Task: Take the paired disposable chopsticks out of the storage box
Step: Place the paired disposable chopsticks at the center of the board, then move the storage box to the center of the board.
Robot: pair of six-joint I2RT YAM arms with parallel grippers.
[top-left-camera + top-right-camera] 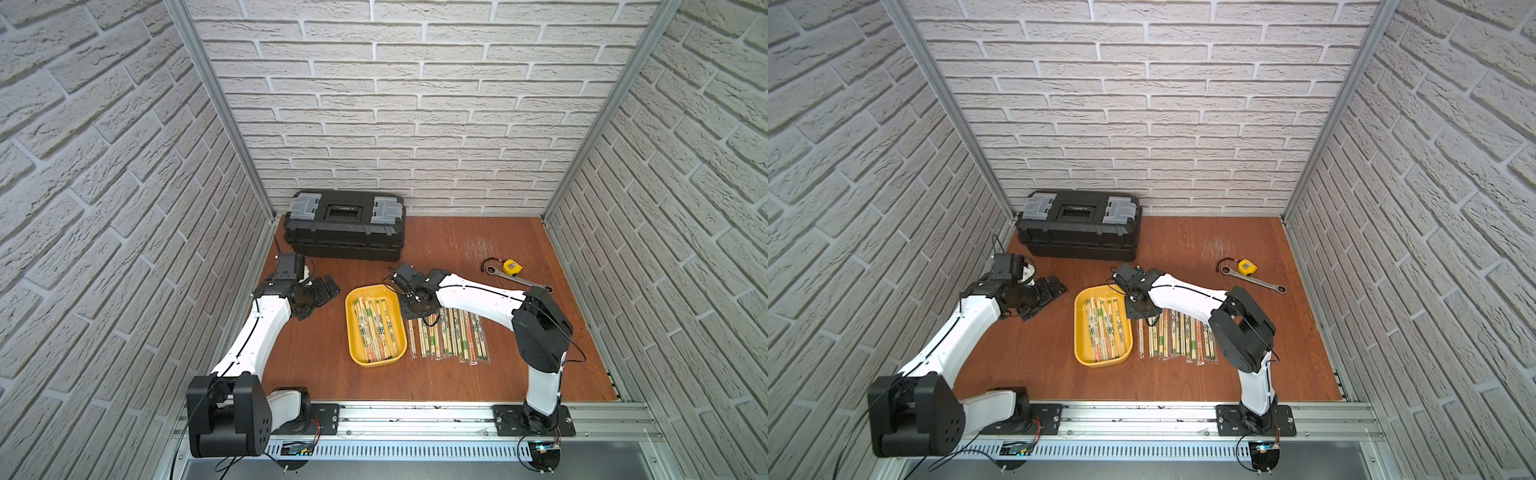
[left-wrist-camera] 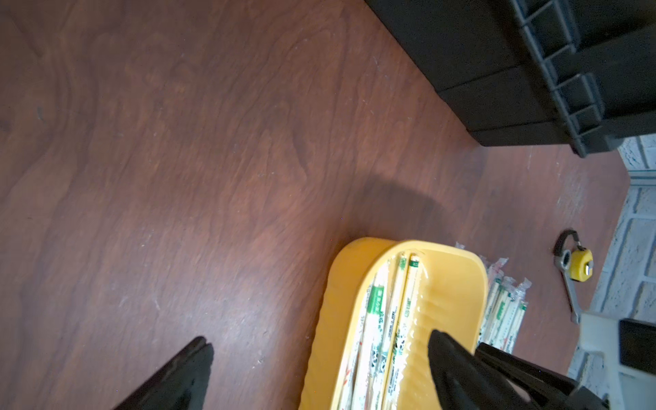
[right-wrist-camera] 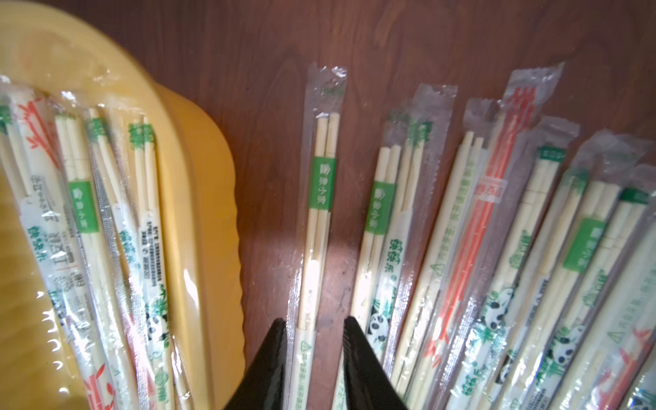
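The storage box (image 1: 350, 332) (image 1: 1078, 332) is a shallow yellow tray in the middle of the table, and it holds several paired disposable chopsticks (image 1: 376, 328) (image 1: 1104, 328) in clear sleeves. A row of several more sleeved pairs (image 1: 451, 338) (image 1: 1179, 338) lies on the wood just right of the tray. My right gripper (image 1: 417, 309) (image 3: 314, 324) points down over the row's end nearest the tray. Its jaws stand slightly apart, open, astride one green-banded pair (image 3: 321, 191) that lies flat on the table. My left gripper (image 1: 320, 301) (image 2: 319, 346) hovers left of the tray, wide open and empty.
A large black toolbox (image 1: 345, 226) (image 2: 497, 71) stands against the back wall behind the tray. A yellow tape measure (image 1: 512, 266) and a metal wrench (image 1: 521, 281) lie at the back right. Brick-pattern walls close in three sides.
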